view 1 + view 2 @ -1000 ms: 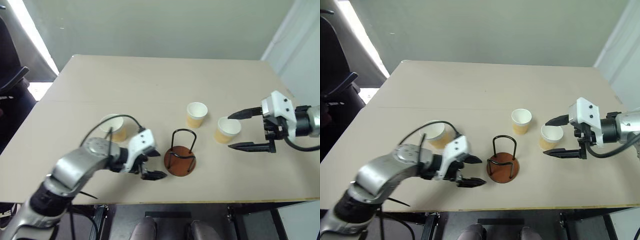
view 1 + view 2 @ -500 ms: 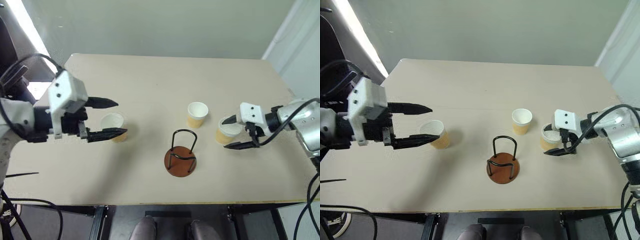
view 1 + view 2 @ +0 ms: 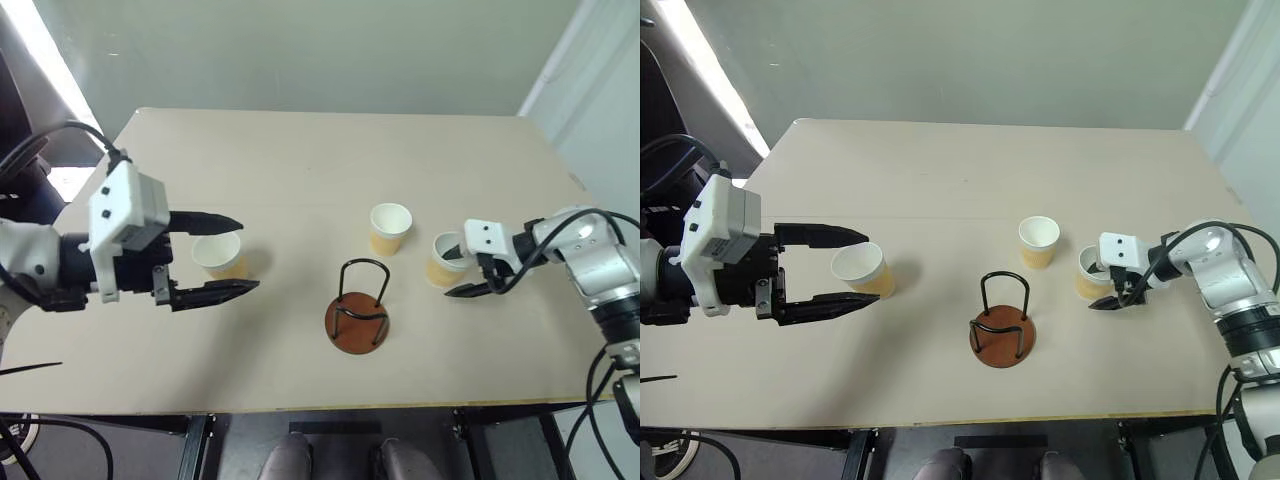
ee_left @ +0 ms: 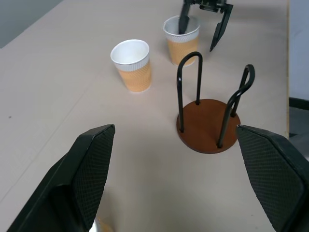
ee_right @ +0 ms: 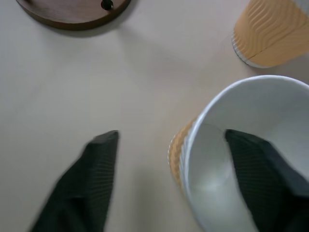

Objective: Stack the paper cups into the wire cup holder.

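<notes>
A pale rectangular table (image 3: 300,170) carries everything, and most of its far half is bare, as is the strip along its near edge in front of the wire cup holder (image 3: 357,306). The holder stands upright near the middle of the near half, its reddish-brown disc flat on the surface and its black wire loops rising free, with nothing inside them. Three paper cups stand upright and apart from it. The middle cup (image 3: 389,228) sits just beyond and slightly right of the holder, with open surface all round it. The right cup (image 3: 446,260) stands a little nearer and further right, well in from the table's right edge. The right gripper (image 3: 458,266) straddles this cup's rim: one black finger (image 5: 251,169) dips inside the white mouth while the other finger (image 5: 96,179) stays outside the cup wall, the jaws partly apart and not visibly pressed against the paper. The left cup (image 3: 220,255) stands toward the left side of the table, clear of the left edge. The left gripper (image 3: 222,255) hangs with its fingers spread wide, one on either side of this cup as seen from above, holding nothing; they do not touch it.
</notes>
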`<state>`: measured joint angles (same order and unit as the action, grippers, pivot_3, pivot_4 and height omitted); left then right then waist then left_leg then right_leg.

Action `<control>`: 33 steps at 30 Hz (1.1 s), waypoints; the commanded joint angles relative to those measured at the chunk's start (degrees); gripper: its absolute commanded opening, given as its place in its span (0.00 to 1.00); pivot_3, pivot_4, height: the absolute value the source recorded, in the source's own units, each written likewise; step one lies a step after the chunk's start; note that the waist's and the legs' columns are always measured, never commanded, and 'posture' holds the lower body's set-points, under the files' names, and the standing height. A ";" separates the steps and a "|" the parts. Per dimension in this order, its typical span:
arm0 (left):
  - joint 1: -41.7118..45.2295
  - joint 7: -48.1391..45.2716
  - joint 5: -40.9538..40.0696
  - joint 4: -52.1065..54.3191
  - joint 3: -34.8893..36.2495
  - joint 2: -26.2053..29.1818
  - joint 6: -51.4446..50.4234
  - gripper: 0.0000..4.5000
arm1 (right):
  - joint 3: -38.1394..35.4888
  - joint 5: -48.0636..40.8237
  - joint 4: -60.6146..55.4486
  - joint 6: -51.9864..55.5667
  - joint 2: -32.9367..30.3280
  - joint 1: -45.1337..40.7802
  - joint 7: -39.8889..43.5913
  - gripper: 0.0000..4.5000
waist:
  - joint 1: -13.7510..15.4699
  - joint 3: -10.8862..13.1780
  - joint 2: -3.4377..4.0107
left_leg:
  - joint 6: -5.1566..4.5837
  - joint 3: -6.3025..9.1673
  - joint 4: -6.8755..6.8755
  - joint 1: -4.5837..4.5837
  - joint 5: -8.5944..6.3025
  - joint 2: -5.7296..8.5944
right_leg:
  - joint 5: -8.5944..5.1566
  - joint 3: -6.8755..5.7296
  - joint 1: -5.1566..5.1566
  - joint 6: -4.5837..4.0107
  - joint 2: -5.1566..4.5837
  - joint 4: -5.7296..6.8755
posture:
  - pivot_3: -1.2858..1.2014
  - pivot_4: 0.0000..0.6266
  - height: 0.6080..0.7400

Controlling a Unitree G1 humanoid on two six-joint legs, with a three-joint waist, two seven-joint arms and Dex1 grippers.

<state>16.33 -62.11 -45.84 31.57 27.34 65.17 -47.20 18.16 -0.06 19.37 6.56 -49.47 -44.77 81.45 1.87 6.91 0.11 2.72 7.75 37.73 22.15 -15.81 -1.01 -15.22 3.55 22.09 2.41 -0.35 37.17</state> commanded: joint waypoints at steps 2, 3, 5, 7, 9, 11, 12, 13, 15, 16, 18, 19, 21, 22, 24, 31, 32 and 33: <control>0.22 1.01 -1.66 2.04 1.49 0.81 0.41 0.95 | -0.65 1.58 1.53 -2.37 0.42 -2.55 0.19 0.40 | 0.02 0.00 0.00 | 0.02 0.00 -0.02 0.01 -0.01 -0.01 | 0.00 -0.01 0.01 -0.02 0.00 -0.01 | 0.52 0.24 1.00; 0.35 1.16 -1.76 1.98 1.45 0.81 0.45 0.95 | -0.79 1.62 1.61 -2.50 0.39 -2.63 0.42 0.30 | 0.05 0.00 0.00 | 0.03 0.00 -0.03 0.01 -0.02 -0.01 | -0.01 -0.01 0.01 -0.03 0.00 -0.01 | 0.52 0.24 1.00; 0.50 1.24 -1.96 1.58 1.31 0.78 0.75 0.95 | -1.15 1.40 1.40 -2.72 -0.07 -2.73 1.40 0.14 | 0.06 0.00 0.00 | 0.05 0.00 -0.04 0.02 -0.03 -0.01 | -0.01 -0.01 0.00 -0.05 0.00 -0.03 | 0.52 0.24 1.00; 0.24 0.72 -2.15 1.23 1.42 0.67 1.45 0.95 | -2.10 0.21 0.07 -2.00 -1.01 -2.82 2.82 0.01 | 0.06 0.00 0.00 | 0.07 0.00 -0.05 0.02 -0.03 -0.01 | 0.00 -0.01 0.00 -0.06 0.00 -0.03 | 0.52 0.24 1.00; -0.33 0.01 -1.62 0.67 1.45 0.58 2.38 0.95 | -3.95 -2.33 -2.86 -0.05 -2.46 -2.93 4.96 0.01 | 0.06 0.02 0.02 | 0.09 -0.01 -0.09 0.02 -0.02 -0.01 | -0.01 -0.01 0.01 -0.07 0.00 -0.03 | 0.52 0.24 1.00; -1.11 -0.38 -0.52 -0.09 1.10 0.52 3.41 0.95 | -6.58 -6.09 -6.83 3.55 -4.21 -3.36 6.88 0.01 | 0.06 0.03 0.05 | 0.11 -0.04 -0.13 0.02 -0.01 -0.01 | -0.02 0.00 0.03 -0.09 0.00 -0.03 | 0.52 0.24 1.00; -1.49 -0.53 -0.03 -0.38 0.91 0.48 3.93 0.95 | -8.03 -8.13 -8.87 5.77 -4.91 -3.77 7.55 0.01 | 0.05 0.03 0.05 | 0.12 -0.07 -0.16 0.03 -0.01 -0.01 | -0.04 0.01 0.06 -0.12 0.00 -0.03 | 0.52 0.24 1.00; -1.79 -0.59 0.15 -0.54 0.89 0.42 4.31 0.95 | -9.82 -10.91 -11.28 8.76 -5.46 -4.66 8.10 0.01 | 0.02 0.03 0.05 | 0.15 -0.10 -0.21 0.02 0.01 -0.01 | -0.05 0.02 0.07 -0.14 0.00 -0.03 | 0.52 0.24 1.00; -2.13 -0.67 0.24 -0.90 0.90 0.31 4.91 0.95 | -12.90 -15.87 -15.40 14.28 -5.93 -7.24 8.52 0.01 | -0.04 0.04 0.05 | 0.18 -0.13 -0.26 0.03 0.03 -0.04 | -0.07 0.02 0.11 -0.17 0.03 -0.04 | 0.52 0.24 1.00; -2.25 -0.81 0.22 -1.05 0.90 0.25 5.20 0.95 | -14.09 -18.08 -17.08 16.95 -5.78 -8.77 8.29 0.01 | -0.08 0.03 0.05 | 0.23 -0.15 -0.31 0.04 0.05 -0.05 | -0.07 0.04 0.16 -0.18 0.05 -0.04 | 0.52 0.24 1.00; -2.27 -1.36 -0.69 -1.35 0.83 -0.18 5.56 0.95 | -15.93 -23.40 -20.68 22.41 -3.98 -11.58 7.27 0.01 | -0.29 0.03 0.05 | 0.31 -0.15 -0.40 -0.02 0.10 -0.06 | -0.09 0.06 0.16 -0.21 0.10 -0.04 | 0.52 0.24 1.00; -2.39 -1.79 -1.04 -1.54 0.70 -0.31 5.75 0.95 | -16.15 -26.27 -23.19 25.24 -2.48 -12.26 6.52 0.01 | -0.34 0.02 0.03 | 0.36 -0.15 -0.49 -0.06 0.14 -0.08 | -0.11 0.06 0.16 -0.24 0.11 -0.05 | 0.52 0.24 1.00; -2.69 -2.89 -1.65 -1.91 0.53 -0.57 6.06 0.95 | -14.91 -29.39 -28.00 29.07 0.25 -12.08 4.83 0.01 | -0.54 0.00 0.00 | 0.41 -0.15 -0.61 -0.19 0.16 -0.14 | -0.15 0.06 0.10 -0.31 0.19 -0.05 | 0.52 0.24 1.00; -2.85 -3.53 -1.89 -2.01 0.45 -0.57 6.11 0.95 | -13.72 -29.61 -29.87 30.01 1.27 -11.57 4.01 0.01 | -0.62 0.00 -0.01 | 0.44 -0.14 -0.63 -0.22 0.18 -0.19 | -0.17 0.06 0.09 -0.35 0.26 -0.04 | 0.52 0.24 1.00; -3.43 -5.16 -2.87 -1.93 0.87 -0.44 5.98 0.95 | -11.56 -29.70 -32.52 30.97 3.15 -10.49 2.92 0.01 | -0.68 0.01 -0.02 | 0.49 -0.12 -0.63 -0.21 0.20 -0.31 | -0.17 0.06 0.11 -0.37 0.40 -0.03 | 0.52 0.24 1.00; -8.83 -11.23 -1.42 -1.40 1.38 2.25 6.91 0.95 | -4.93 -26.50 -34.28 30.70 6.32 -8.84 0.33 0.01 | -0.81 0.03 0.01 | 0.50 -0.10 -0.64 -0.19 0.21 -0.48 | -0.15 0.08 0.16 -0.40 0.53 -0.02 | 0.52 0.24 1.00; -9.43 -11.81 -1.17 -1.14 1.22 2.60 7.18 0.95 | -4.55 -26.43 -34.30 30.34 6.15 -8.66 0.76 0.01 | -0.75 0.03 0.00 | 0.50 -0.09 -0.64 -0.18 0.21 -0.50 | -0.15 0.07 0.16 -0.40 0.54 -0.02 | 0.52 0.24 1.00; -9.75 -12.16 -0.98 -0.97 1.08 2.85 7.34 0.95 | -4.38 -26.50 -34.30 30.15 6.01 -8.58 1.09 0.01 | -0.74 0.03 0.00 | 0.50 -0.08 -0.63 -0.17 0.21 -0.51 | -0.14 0.07 0.16 -0.41 0.54 -0.02 | 0.52 0.24 1.00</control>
<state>6.85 -73.22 -47.03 29.23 27.11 66.71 -41.10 14.22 -26.69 -13.88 37.94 -42.86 -53.08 82.11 1.13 6.94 0.12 3.22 7.67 37.10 21.98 -15.61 -1.54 -15.36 3.62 22.26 1.99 0.19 37.14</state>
